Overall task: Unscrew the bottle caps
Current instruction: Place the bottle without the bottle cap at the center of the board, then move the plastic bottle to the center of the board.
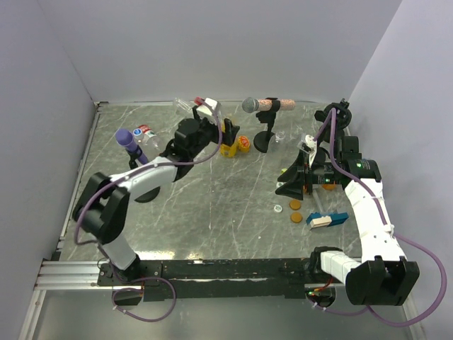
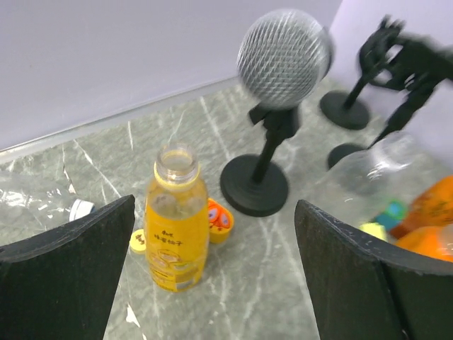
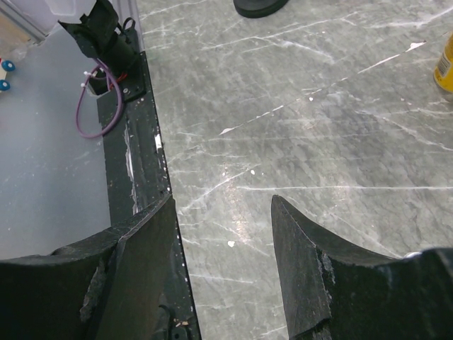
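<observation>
The yellow-orange juice bottle (image 2: 175,234) (image 1: 228,142) stands upright at the back middle, its mouth bare. An orange cap (image 2: 219,221) (image 1: 243,144) lies against its right side and a small yellow cap (image 2: 139,241) by its left. My left gripper (image 2: 212,283) (image 1: 216,124) hangs open just short of the bottle, fingers (image 2: 64,276) wide apart and holding nothing. A clear bottle (image 2: 382,170) shows blurred at the right. My right gripper (image 3: 222,202) (image 1: 284,185) is open over bare table at the right, empty.
A silver microphone (image 2: 283,57) on a black stand (image 1: 264,142) rises to the right of the juice bottle. A purple microphone (image 1: 131,145) stands at the left. A white ring (image 1: 277,210), two brown discs (image 1: 295,210) and a blue-white block (image 1: 325,220) lie near the right arm.
</observation>
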